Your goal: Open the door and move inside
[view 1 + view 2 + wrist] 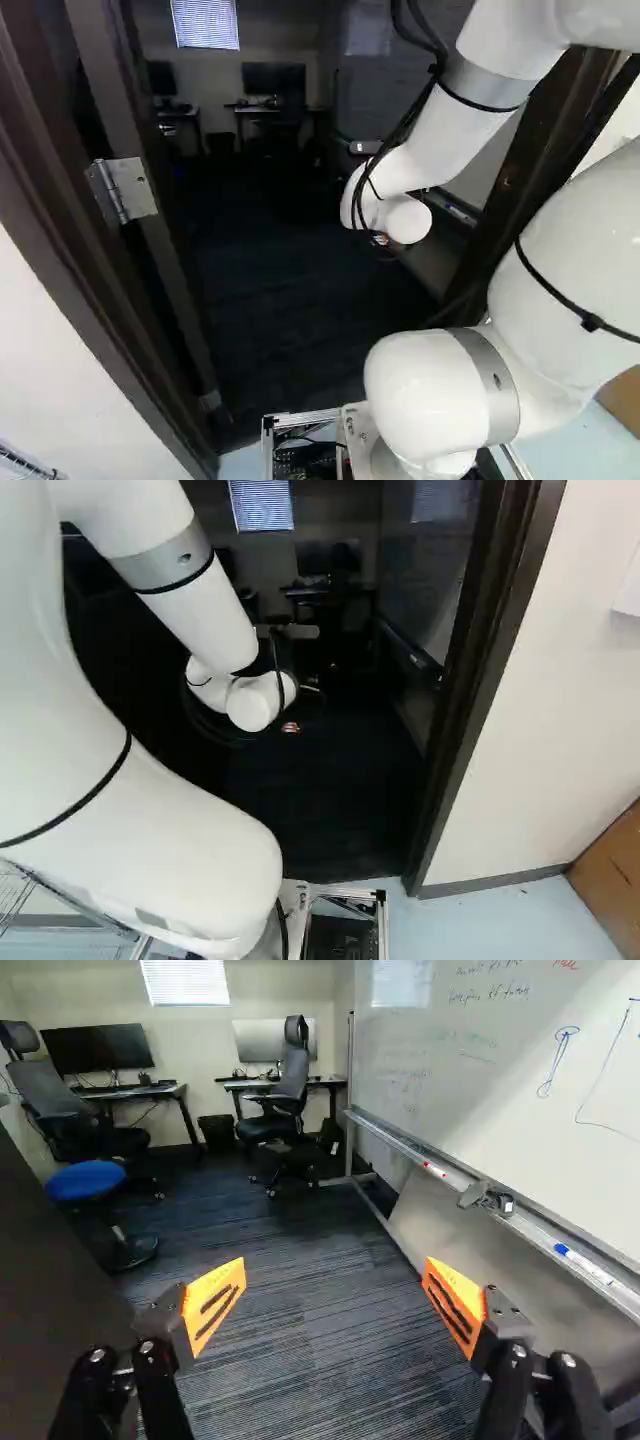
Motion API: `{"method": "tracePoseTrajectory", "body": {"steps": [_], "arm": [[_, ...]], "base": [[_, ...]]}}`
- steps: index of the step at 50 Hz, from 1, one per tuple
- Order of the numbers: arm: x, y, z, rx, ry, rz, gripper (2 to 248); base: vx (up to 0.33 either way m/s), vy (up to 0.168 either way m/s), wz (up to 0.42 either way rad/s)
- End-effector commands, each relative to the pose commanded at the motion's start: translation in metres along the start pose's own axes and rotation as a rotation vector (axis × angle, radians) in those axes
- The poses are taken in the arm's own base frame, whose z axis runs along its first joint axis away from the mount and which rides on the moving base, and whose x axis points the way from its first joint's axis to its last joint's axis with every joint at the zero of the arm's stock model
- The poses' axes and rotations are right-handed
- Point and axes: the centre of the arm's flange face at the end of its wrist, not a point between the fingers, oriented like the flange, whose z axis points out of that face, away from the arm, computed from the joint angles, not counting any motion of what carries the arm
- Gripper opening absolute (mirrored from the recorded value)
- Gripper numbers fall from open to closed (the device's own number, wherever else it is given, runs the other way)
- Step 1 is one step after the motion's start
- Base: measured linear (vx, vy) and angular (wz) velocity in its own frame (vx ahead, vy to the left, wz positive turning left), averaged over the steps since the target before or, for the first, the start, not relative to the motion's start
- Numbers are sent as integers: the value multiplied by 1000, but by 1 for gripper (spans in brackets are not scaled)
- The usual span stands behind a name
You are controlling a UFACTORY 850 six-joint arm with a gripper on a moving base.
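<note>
Left base view: door (108, 90) open, edge-on at the left of that view, metal hinge (122, 190) on its edge. Right base view: arm reaches through doorway, gripper (290, 727) inside room. Wrist view: fingers spread wide, orange pads (215, 1305) apart over striped dark carpet (320, 1310). Whiteboard (470, 1080) on metal stand alongside; blue stool (86, 1180), mesh office chair (290, 1085), wastebasket (216, 1132), monitor desks (130, 1091) ahead.

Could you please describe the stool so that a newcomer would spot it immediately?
Find the desk with the wide black monitor, across the room from the whiteboard. A high-backed office chair stands by it, and the stool is just nearer the gripper. Unlike both office chairs, it has a round blue seat and no back.
</note>
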Motion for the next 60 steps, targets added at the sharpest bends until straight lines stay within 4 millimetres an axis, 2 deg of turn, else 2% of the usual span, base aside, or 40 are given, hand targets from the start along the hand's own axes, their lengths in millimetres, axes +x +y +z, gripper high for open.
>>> {"method": "tracePoseTrajectory", "body": {"steps": [27, 60], "arm": [[0, 0, 0, 0, 0, 0, 247], [0, 0, 0, 0, 0, 0, 247]], "base": [[136, -50, -6], [194, -7, 27]]}}
